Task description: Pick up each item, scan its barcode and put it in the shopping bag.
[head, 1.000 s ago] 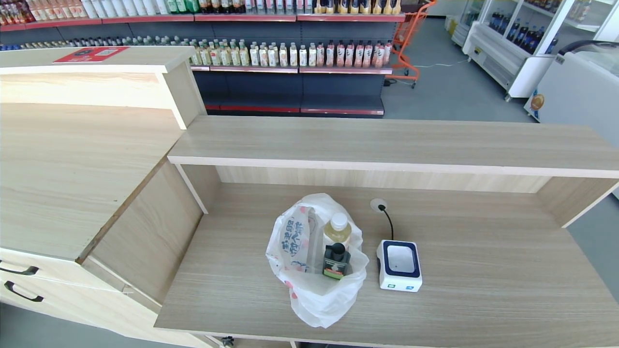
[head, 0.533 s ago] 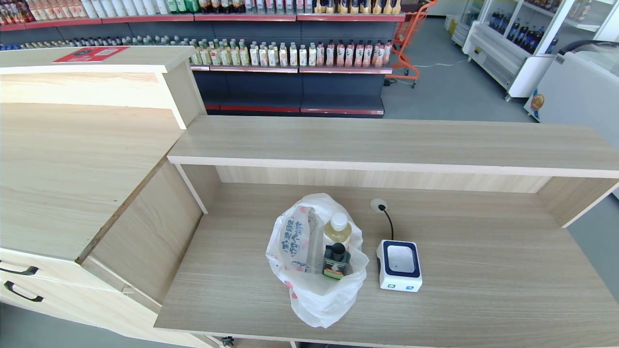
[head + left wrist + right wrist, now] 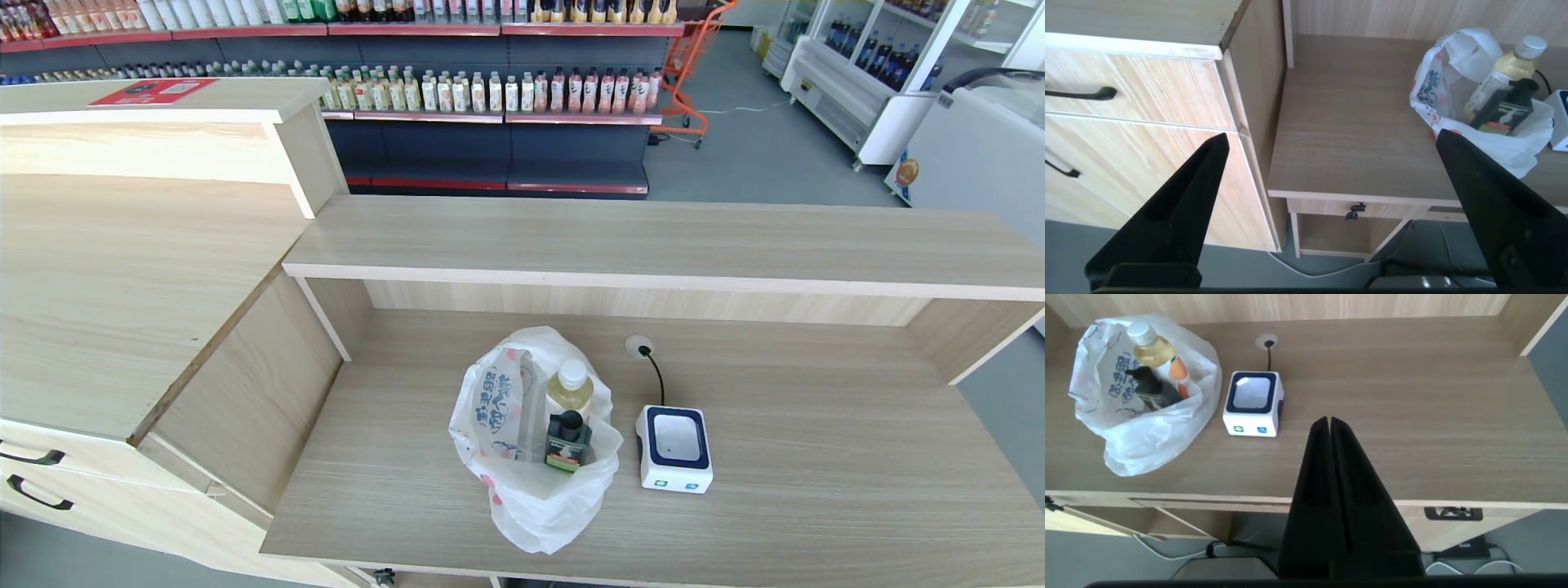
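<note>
Across the last second nothing has moved in the head view: the shopping bag (image 3: 535, 502), the scanner (image 3: 673, 447) and the camera's framing all match the earlier pictures. With the items seen all sitting inside the bag, this stillness suggests the task is finished or very near it. The bag stands on the counter surface (image 3: 816, 490) close to its front edge, left of the middle. Its mouth is open upward around a pale bottle with a white cap (image 3: 570, 384), a dark black-capped bottle (image 3: 567, 441) in front of it, and a printed packet (image 3: 495, 404) on the side toward the surface's left edge. The scanner lies just beside the bag on its right, glass up, and its cable (image 3: 655, 374) runs to a grommet near the back wall. The left gripper (image 3: 1331, 140) has its fingers spread wide and holds nothing; it appears to hang back off the front-left corner of the surface, with the bag well apart from it. The right gripper (image 3: 1328, 422) has its fingers pressed together, also holding nothing. It seems drawn back beyond the front edge, with the scanner ahead of it and the bag farther toward the robot's left.
</note>
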### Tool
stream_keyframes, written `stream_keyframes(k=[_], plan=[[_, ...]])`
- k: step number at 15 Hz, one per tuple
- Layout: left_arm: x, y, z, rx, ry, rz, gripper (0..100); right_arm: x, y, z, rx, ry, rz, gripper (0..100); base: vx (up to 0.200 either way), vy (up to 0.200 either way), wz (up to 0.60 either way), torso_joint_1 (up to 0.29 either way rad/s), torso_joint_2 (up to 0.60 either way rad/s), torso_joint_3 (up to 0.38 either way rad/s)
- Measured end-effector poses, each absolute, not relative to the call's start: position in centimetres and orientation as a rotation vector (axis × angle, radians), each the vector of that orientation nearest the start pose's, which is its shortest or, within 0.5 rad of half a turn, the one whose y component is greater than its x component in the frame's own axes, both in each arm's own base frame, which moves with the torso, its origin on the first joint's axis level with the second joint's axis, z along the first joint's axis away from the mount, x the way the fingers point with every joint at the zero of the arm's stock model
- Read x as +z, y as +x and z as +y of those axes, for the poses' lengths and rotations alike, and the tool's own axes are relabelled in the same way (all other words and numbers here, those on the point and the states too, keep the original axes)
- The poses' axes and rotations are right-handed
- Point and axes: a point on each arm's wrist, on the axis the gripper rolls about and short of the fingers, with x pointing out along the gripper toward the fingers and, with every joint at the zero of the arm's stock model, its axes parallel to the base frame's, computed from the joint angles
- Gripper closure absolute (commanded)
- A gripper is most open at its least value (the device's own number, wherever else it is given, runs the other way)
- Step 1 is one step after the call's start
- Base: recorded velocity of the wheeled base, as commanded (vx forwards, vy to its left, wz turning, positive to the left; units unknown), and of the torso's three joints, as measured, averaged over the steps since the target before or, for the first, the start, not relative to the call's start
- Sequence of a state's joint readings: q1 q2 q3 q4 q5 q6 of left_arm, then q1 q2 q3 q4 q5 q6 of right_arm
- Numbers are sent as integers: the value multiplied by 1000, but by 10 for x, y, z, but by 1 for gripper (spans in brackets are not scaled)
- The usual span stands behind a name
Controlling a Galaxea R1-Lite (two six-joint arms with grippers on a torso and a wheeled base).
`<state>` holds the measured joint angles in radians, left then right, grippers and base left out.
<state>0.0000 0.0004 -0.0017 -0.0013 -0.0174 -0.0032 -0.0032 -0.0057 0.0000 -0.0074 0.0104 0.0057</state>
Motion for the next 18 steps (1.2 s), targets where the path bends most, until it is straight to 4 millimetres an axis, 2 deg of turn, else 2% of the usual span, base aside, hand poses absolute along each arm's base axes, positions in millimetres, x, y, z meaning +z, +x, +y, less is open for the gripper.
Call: stream_keyframes(k=[1,6,18], plan=[[76,-23,0,-17,-3,-3,0,76,-23,0,8,6,-13,100,-200,0,0,2,2,2],[76,-23,0,-18,-3,-2,0,76,-23,0,9,5,-12,100,0,0,0,0,0,0],[76,-23,0,-19,-1,-3,0,76,-23,0,8,4,-11,100,0,-200,0,6,0,1]])
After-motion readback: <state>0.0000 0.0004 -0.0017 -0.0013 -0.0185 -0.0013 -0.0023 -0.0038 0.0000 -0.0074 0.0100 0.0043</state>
